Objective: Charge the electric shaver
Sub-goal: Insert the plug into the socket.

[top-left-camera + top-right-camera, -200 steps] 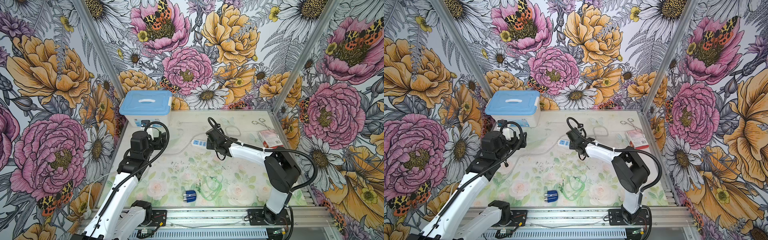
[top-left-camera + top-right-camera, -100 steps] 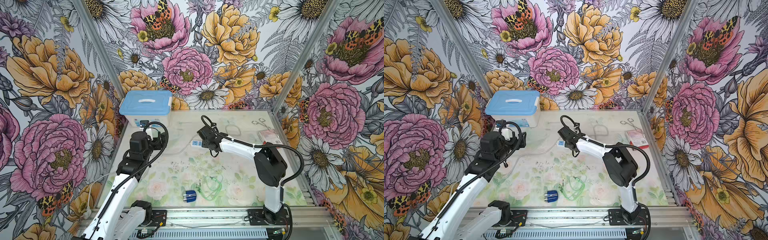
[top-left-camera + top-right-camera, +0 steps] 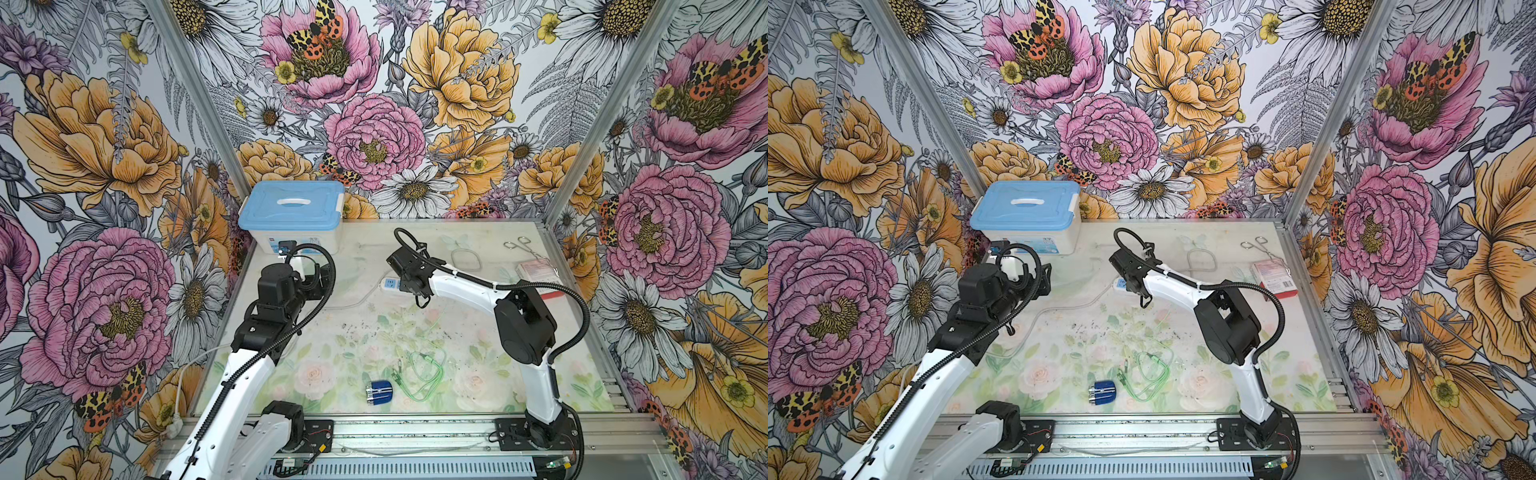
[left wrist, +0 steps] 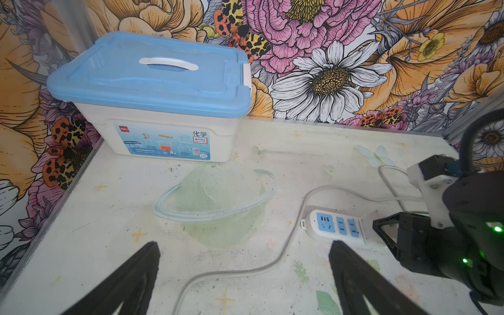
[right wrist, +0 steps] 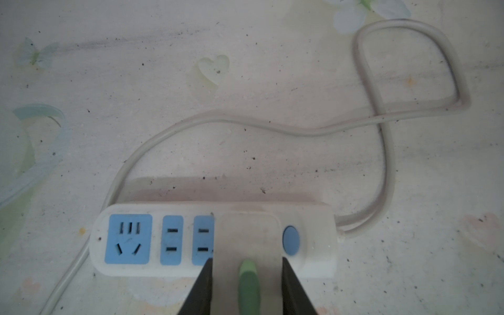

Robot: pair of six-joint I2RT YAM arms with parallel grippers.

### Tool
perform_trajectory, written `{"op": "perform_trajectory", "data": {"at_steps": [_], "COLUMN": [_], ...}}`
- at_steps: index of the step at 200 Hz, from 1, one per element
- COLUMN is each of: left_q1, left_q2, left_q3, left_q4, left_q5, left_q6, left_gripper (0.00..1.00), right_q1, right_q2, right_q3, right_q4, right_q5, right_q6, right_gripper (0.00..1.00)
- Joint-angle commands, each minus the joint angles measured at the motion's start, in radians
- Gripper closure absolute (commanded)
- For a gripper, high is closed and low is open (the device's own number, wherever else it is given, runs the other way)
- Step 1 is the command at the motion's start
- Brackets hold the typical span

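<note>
The left end effector point(image 4: 244, 246) stands spread, empty. Between the two sideways yet well apart from both, the electric shaver point(image 3: 379, 392) lies on the worktop point(image 3: 332, 340): dark blue, silver-striped, shiny silver end. The right end effector point(image 5: 246, 263) pinches a white charger plug point(image 5: 246, 234) at the power strip point(image 5: 313, 245).

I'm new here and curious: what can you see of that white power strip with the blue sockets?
The white plastic power strip with blue sockets lies flat on the pale floral tabletop. It has one wide blue socket, two narrow ones and a round blue button. Its white cord leaves the button end and loops. A white cube charger plug hovers just above it, gripped by the right end effector.
</note>
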Motion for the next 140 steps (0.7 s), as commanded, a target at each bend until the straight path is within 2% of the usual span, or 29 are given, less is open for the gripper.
{"op": "perform_trajectory", "data": {"at_steps": [1, 98, 140], "left_q1": [0.009, 0.019, 0.021], "left_q2": [-0.011, -0.011, -0.001], "left_q3": [0.026, 0.029, 0.035], "left_q4": [-0.009, -0.016, -0.021], "left_q5": [-0.007, 0.026, 0.03], "left_q6": [-0.004, -0.011, -0.005], "left_gripper": [0.01, 0.01, 0.01], "right_q1": [-0.049, -0.136, -0.133], "right_q2": [0.103, 0.008, -0.049], "right_q3": [-0.044, -0.028, -0.142], "right_q4": [-0.097, -0.112, -0.128], "right_q5": [-0.08, -0.102, -0.147], "right_q6": [-0.038, -0.206, -0.265], "right_gripper": [1.0, 0.97, 0.97]}}
